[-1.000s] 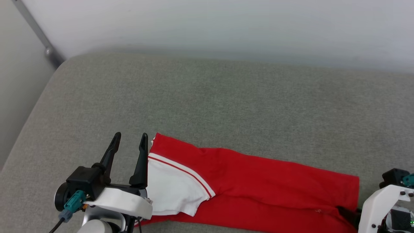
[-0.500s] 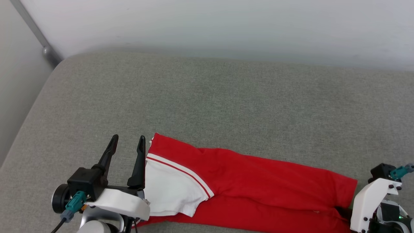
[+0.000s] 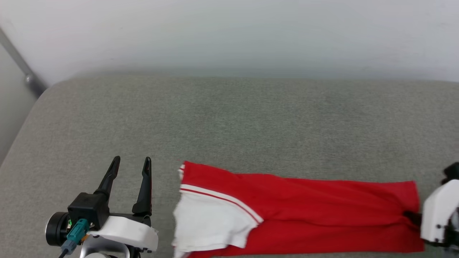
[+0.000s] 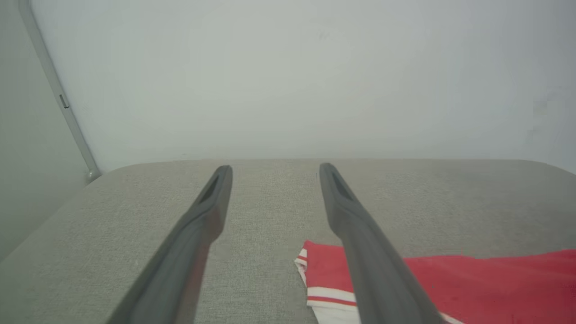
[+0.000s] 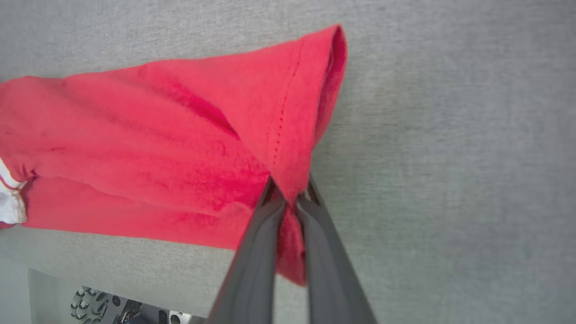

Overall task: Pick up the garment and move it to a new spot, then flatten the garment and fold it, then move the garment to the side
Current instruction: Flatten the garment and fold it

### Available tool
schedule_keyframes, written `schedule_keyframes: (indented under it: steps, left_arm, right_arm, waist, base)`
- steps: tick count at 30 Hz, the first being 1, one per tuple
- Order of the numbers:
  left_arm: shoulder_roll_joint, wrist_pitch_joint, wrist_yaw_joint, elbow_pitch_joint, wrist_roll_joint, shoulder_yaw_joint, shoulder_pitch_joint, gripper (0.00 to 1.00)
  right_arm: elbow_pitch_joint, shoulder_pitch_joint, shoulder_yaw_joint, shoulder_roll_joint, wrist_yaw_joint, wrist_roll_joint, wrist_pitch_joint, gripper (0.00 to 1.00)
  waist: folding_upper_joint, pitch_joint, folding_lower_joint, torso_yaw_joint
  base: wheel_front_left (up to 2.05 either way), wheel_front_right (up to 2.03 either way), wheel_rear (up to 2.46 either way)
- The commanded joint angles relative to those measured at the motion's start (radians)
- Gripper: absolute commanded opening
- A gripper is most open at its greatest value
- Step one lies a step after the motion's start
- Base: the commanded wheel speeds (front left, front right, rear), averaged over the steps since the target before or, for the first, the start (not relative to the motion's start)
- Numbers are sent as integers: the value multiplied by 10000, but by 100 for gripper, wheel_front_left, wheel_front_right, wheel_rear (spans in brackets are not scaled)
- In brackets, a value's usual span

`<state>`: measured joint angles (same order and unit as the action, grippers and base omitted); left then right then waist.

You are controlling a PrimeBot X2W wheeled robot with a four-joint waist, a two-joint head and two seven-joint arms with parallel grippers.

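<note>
The garment (image 3: 304,200) lies as a long red strip along the near side of the grey cushion (image 3: 229,118), its white sleeve (image 3: 208,225) with red-and-white trim at the left end. My right gripper (image 5: 290,189) is shut on the red hem at the strip's right end, and the cloth bunches between the fingers. In the head view its white wrist (image 3: 437,215) stands at that same end. My left gripper (image 3: 131,159) is open above the cushion, a short gap left of the sleeve end, holding nothing. Its fingers (image 4: 275,168) point toward the wall, with the garment (image 4: 472,283) low on the right.
A pale wall (image 3: 229,32) rises behind the cushion and a grey metal bar (image 3: 21,68) slants down at the far left. The cushion's near edge and part of my base (image 5: 103,306) show below the garment in the right wrist view.
The right gripper has shut on the hem and drawn the garment to the right, straighter. A gap has opened between the left gripper and the sleeve end. The head camera has shifted too.
</note>
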<state>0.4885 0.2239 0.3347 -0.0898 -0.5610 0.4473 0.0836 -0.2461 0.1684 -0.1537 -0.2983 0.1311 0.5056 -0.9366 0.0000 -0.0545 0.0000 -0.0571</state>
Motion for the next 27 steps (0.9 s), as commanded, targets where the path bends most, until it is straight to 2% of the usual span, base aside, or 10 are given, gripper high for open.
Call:
schedule_keyframes:
  steps: [1,6,9,11,15,21,24,27]
  left_arm:
    - [15,16,46,-47,41,-22,-148,100]
    - [44,14,156,-106,20,-36,-245,100]
    - [68,3,200,-114,45,-11,-327,100]
    - [89,-5,241,-126,62,-12,-377,100]
    - [157,-90,270,-156,26,-5,-419,100]
    - [208,-253,304,-213,6,62,-444,100]
    - [175,-324,254,-223,20,171,-345,100]
    - [149,-397,199,-222,39,255,-229,100]
  right_arm:
    - [37,95,-218,-183,-8,-120,-69,0]
    - [379,106,-1570,-547,-8,-607,-507,0]
    - [609,131,-2221,-518,-8,-730,-748,0]
    - [692,180,-2498,-295,-8,-673,-1004,0]
    - [778,380,-2904,808,-6,285,-1920,0]
    - [1021,245,-2856,2220,-6,1712,-2914,0]
    - [892,157,-2489,2449,-6,2348,-3090,0]
    - [354,272,-1729,2506,-6,3320,-2789,0]
  waist:
    - [0,61,0,142]
    - [0,194,0,419]
    - [0,258,0,527]
    - [0,308,0,596]
    - [0,410,0,620]
    - [0,561,0,422]
    - [0,604,0,235]
    - [0,613,0,47]
  base:
    - [0,0,0]
    - [0,0,0]
    - [0,0,0]
    - [0,0,0]
    - [0,0,0]
    - [0,0,0]
    - [0,0,0]
    - [0,0,0]
